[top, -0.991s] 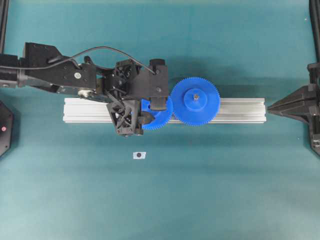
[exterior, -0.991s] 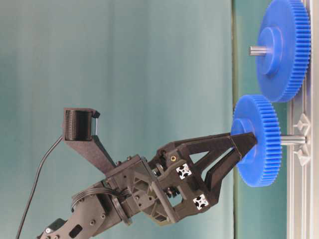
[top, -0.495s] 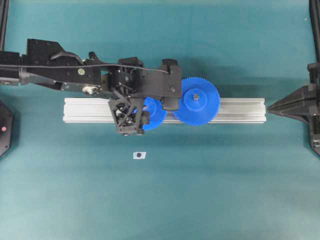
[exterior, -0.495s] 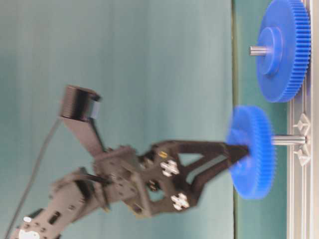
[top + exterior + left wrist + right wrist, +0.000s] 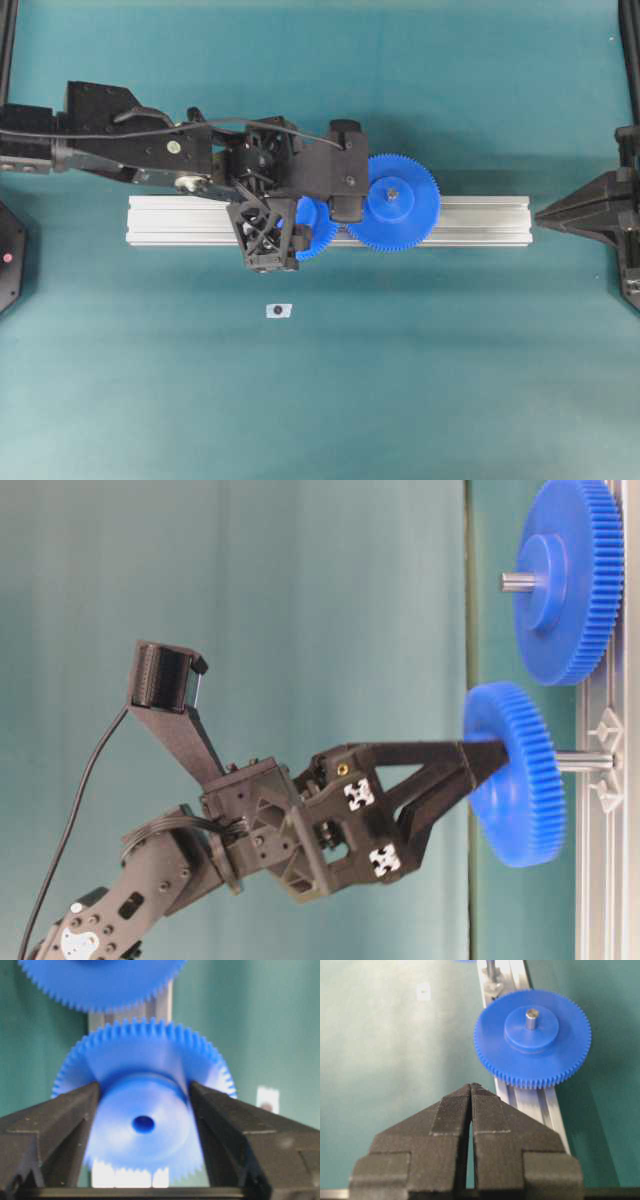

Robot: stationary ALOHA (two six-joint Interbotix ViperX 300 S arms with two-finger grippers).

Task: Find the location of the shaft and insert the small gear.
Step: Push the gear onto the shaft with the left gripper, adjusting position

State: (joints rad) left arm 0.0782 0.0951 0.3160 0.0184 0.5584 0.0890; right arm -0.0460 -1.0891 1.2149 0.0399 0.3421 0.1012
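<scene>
Left gripper [image 5: 478,770] pinching the small gear [image 5: 515,775] by its hub, right of centre, just off the shaft [image 5: 583,762] tip. Right gripper [image 5: 470,1091] pressed together, far right in the overhead view.

Two blue gears: the small gear [image 5: 515,775], just beside the larger gear [image 5: 398,201] and left of it in the overhead view. Two metal pins: the shaft [image 5: 583,762] below the larger gear in the table-level view, and a grey pin [image 5: 532,1018] through that gear's hub. One aluminium rail [image 5: 480,221] under the larger gear. One small white tag [image 5: 279,311] on the bench, apart from the rail. Two end effectors: left end effector [image 5: 143,1110], right end effector [image 5: 470,1091].
</scene>
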